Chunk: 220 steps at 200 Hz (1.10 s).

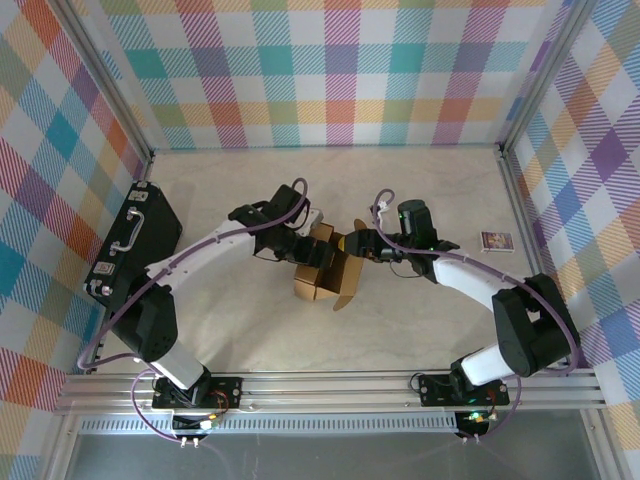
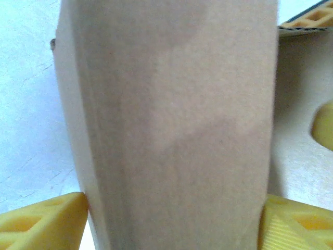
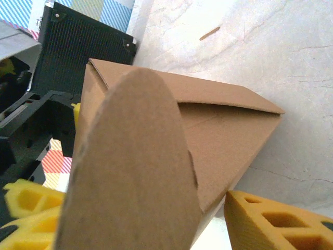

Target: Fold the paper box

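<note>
Left end effector point(image 1: 300, 243) has its fingers point(image 2: 47, 221) spread wide round a wall of the paper box point(image 1: 322, 275); can't tell from this close if it's actually squeezing. Box sits mid-surface point(image 1: 430, 180) between the arms, mostly formed. Right end effector point(image 1: 362, 243) hangs open around the rounded flap point(image 3: 130, 172), so I reckon next is tucking that flap in.

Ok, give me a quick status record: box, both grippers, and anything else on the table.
paper box: centre of the table, partly formed, rounded flap loose
left gripper: fingers flank a box panel, grip unclear
right gripper: fingers flank the rounded flap, grip unclear
black case: left side, apart from box
small packet: right side, apart from both arms
</note>
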Each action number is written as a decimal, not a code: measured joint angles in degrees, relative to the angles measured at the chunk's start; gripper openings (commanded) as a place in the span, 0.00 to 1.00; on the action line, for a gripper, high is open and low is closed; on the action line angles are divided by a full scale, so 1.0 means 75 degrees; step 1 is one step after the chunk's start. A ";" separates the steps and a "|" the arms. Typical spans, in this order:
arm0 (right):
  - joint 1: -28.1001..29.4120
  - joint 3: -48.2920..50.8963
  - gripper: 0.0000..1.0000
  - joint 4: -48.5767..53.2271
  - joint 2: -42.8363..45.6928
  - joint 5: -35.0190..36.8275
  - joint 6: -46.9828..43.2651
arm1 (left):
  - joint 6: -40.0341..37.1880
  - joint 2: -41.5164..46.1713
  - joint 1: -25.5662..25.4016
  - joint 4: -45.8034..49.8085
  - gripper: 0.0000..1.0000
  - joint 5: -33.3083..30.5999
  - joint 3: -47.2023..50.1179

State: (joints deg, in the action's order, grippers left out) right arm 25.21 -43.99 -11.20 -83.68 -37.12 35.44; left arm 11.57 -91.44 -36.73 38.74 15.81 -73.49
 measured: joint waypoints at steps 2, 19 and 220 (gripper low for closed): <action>0.0000 0.0006 0.59 0.0000 -0.0003 0.0000 0.0000 | 0.0003 0.0009 0.0000 -0.0012 0.82 0.0012 0.0012; 0.0000 0.0044 0.59 0.0003 -0.0017 0.0000 0.0023 | 0.0114 0.0079 0.0000 -0.0131 0.83 0.0119 0.0122; 0.0006 0.0050 0.68 -0.0356 0.0114 -0.0006 0.0968 | 0.0571 0.1393 0.0268 -0.1769 0.65 0.1804 0.1923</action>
State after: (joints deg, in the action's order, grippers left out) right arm 25.26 -43.62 -13.87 -82.83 -37.17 42.70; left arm 15.86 -80.99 -34.72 25.47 29.34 -59.07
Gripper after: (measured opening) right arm 0.679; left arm 0.652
